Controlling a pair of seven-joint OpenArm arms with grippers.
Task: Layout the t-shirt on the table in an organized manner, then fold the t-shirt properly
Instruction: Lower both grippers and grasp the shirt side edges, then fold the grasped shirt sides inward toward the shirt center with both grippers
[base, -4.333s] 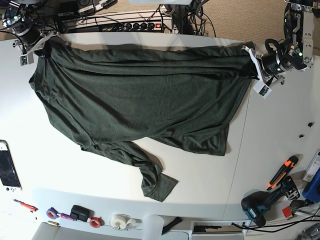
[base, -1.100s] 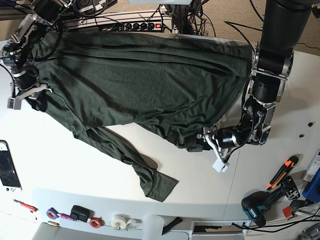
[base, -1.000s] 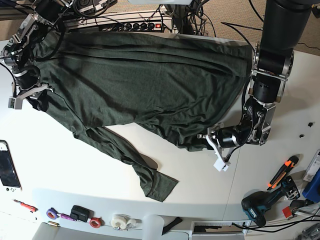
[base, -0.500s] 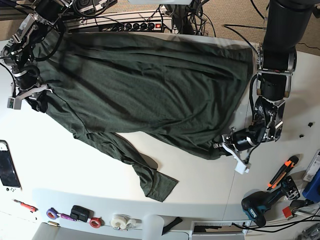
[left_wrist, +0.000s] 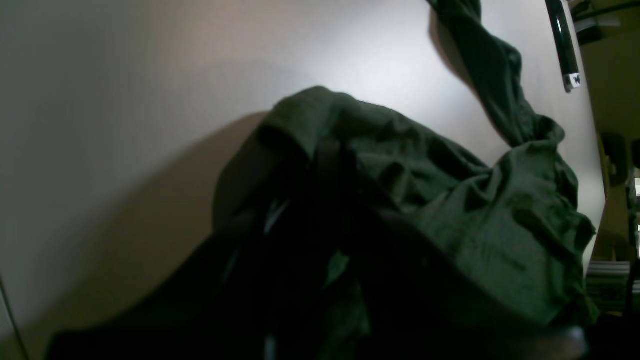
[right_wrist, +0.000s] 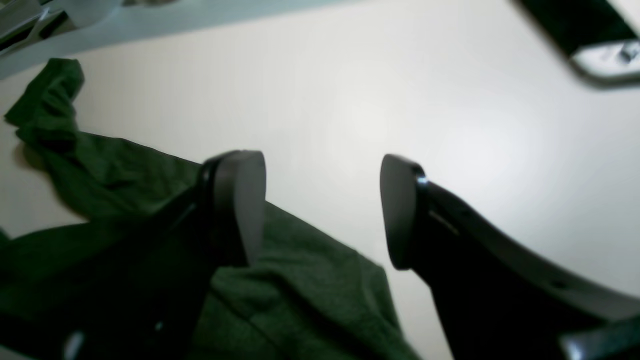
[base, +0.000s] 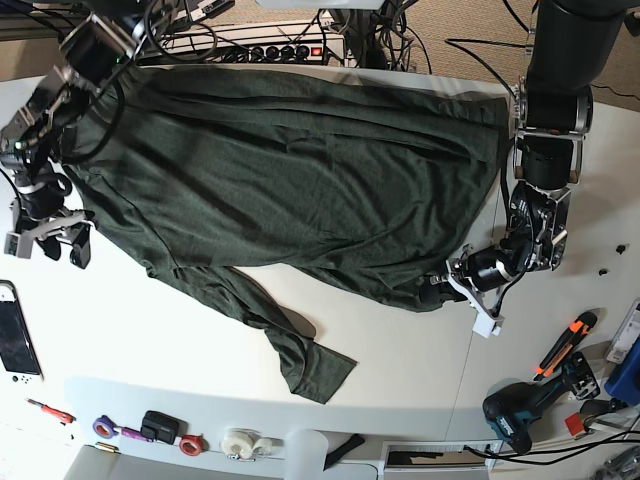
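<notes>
Near edge: one sleeve (base: 315, 368) of the t-shirt (base: 290, 180) trails toward me over the white table (base: 400, 350). Right of it, my left gripper (base: 452, 288) is clamped together on the shirt's hem corner. At the left edge, my right gripper (right_wrist: 322, 210) stands with its fingers (right_wrist: 240, 200) apart, holding nothing, just beside the cloth. Beyond, the shirt's body lies spread to the far edge.

Tape rolls (base: 240, 442) sit along the near edge. A drill (base: 520, 412) and what looks like an orange-handled cutter (base: 566, 344) lie on the base view's right.
</notes>
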